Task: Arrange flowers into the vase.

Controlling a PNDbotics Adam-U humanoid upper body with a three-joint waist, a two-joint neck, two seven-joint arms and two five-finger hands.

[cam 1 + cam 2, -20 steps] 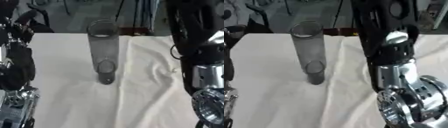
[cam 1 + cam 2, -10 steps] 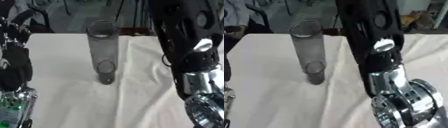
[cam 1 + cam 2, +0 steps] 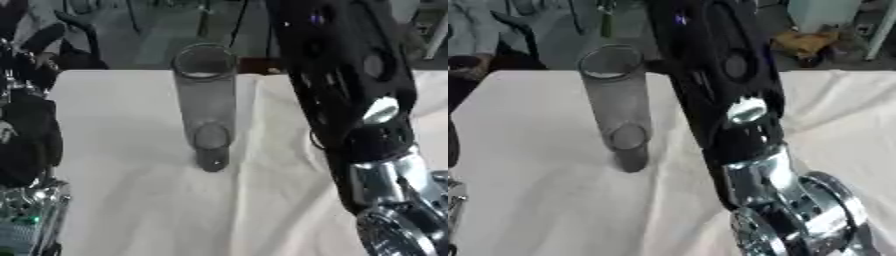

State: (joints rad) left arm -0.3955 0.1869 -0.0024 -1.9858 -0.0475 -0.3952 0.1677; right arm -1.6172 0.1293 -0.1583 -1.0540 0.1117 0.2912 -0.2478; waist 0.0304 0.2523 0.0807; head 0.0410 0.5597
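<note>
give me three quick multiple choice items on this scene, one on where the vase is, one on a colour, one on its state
1. Where does the vase stand?
A. on the white cloth
B. on the floor
C. in a hand

2. What colour is the right arm's upper casing?
A. red
B. black
C. yellow

3. What state is the vase in?
A. lying on its side
B. upright, no flowers showing in it
C. upright, full of flowers

Key: 1 A, its base rests on the white cloth. 2 B, the casing is black above a silver joint. 3 B, it stands upright and nothing shows through its clear wall or at its open rim.
</note>
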